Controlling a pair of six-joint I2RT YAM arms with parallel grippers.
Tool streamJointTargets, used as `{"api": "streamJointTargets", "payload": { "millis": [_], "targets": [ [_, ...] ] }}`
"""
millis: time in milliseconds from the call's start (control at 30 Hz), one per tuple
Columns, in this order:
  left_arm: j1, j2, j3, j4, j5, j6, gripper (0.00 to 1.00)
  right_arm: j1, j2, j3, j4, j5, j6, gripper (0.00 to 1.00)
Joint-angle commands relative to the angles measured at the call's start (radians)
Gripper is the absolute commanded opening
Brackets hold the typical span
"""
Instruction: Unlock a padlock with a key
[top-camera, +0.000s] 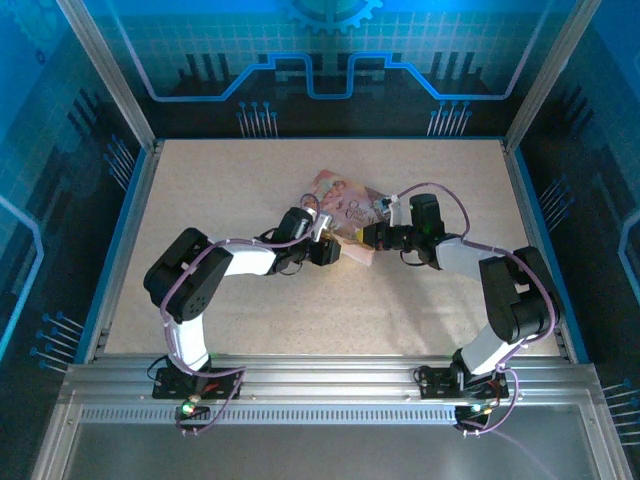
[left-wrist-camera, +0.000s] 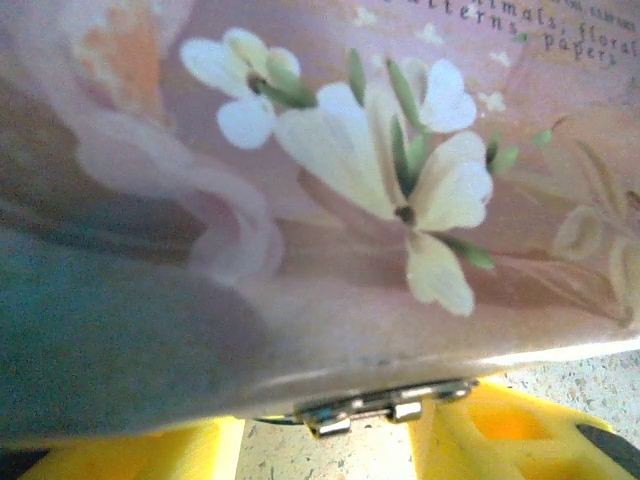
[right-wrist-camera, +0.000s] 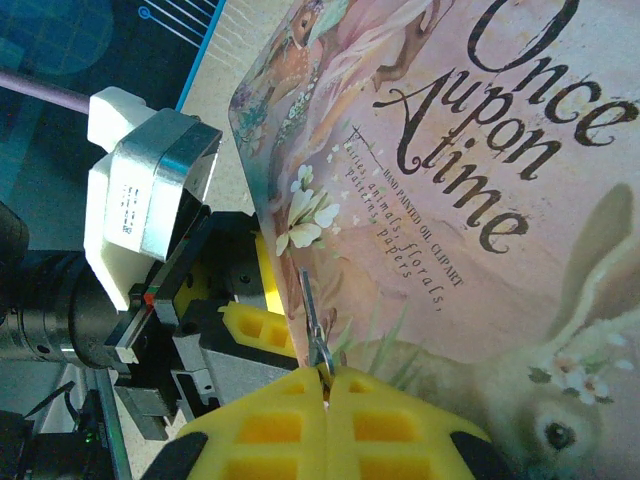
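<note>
- The yellow-fingered right claw (right-wrist-camera: 327, 385) is pinched tight on the key (right-wrist-camera: 312, 318), a thin dark metal sliver, so the pick-up looks done. The key juts out past the fingertips and lies along the edge of the pink illustrated tin box (right-wrist-camera: 450, 200)
- The yellow-fingered left claw (left-wrist-camera: 330, 445) sits just under the tin box's rim with its two fingers standing apart and the speckled beige table (top-camera: 300, 320) showing in the gap. Whether they press on anything I cannot tell
- Between those fingers, at the rim, a small silvery metal fitting (left-wrist-camera: 385, 408) pokes out. It is too blurred to say whether it is the tin's clasp or part of the small dark padlock. The lock's exact place is therefore uncertain, though this edge is the likeliest spot
- From above, both claws meet at the near edge of the tin box in the middle of the table, close beside each other
- My reading is that the task is about midway: the key is in hand and has been brought to the tin, but nothing shows it seated in a keyhole or a shackle sprung open
- What appears left is to line the key tip up with the keyhole, push it in, turn it, and free the shackle while the other claw steadies the lock
</note>
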Motion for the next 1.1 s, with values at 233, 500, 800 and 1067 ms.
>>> {"api": "streamJointTargets", "payload": {
  "millis": [233, 500, 800, 1067],
  "targets": [
    [-0.014, 0.021, 0.04, 0.01, -0.005, 0.008, 0.43, -0.011, 0.03, -0.025, -0.029, -0.021, -0.007, 0.0],
    [-0.014, 0.034, 0.04, 0.01, -0.008, -0.003, 0.43, -0.011, 0.031, -0.026, -0.03, -0.021, -0.004, 0.0],
    [-0.014, 0.023, 0.04, 0.011, -0.01, -0.004, 0.34, -0.011, 0.033, -0.028, 0.003, -0.024, 0.0, 0.0],
    [-0.013, -0.013, 0.033, 0.008, -0.01, -0.008, 0.31, -0.008, -0.019, -0.031, 0.018, -0.02, 0.018, 0.0]
  ]
}}
